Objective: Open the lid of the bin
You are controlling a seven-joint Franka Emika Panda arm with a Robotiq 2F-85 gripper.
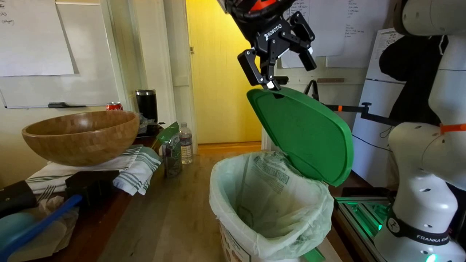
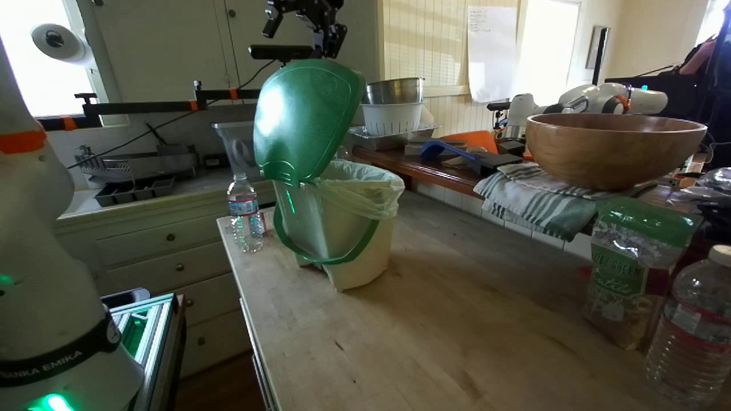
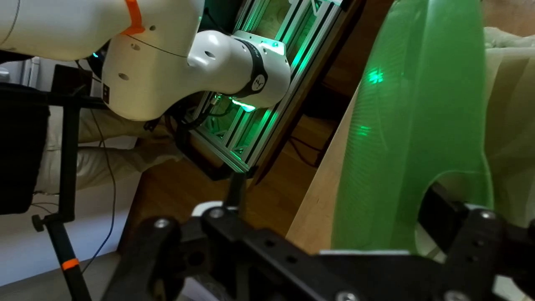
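Note:
The green lid (image 1: 309, 134) stands raised at a steep tilt on the white bin (image 2: 365, 245), joined at its lower edge. Below it, the bin's mouth shows a pale translucent liner (image 1: 269, 203). My gripper (image 1: 293, 74) is above the lid's upper edge, its fingers spread wide apart. In an exterior view one fingertip (image 1: 273, 86) is at that edge, and a dark tip shows by the lid's notch. In the wrist view a black finger (image 3: 439, 215) shows through the cutout in the lid (image 3: 409, 125); whether it touches cannot be told. The other finger (image 3: 237, 188) is away from the lid.
The bin stands on a wooden counter (image 2: 457, 319) with a water bottle (image 2: 245, 214) beside it. A black rod with orange bands (image 2: 143, 108) and a black camera (image 2: 282, 52) are behind the lid. A wooden bowl (image 1: 80, 138) sits on a striped towel (image 1: 136, 171).

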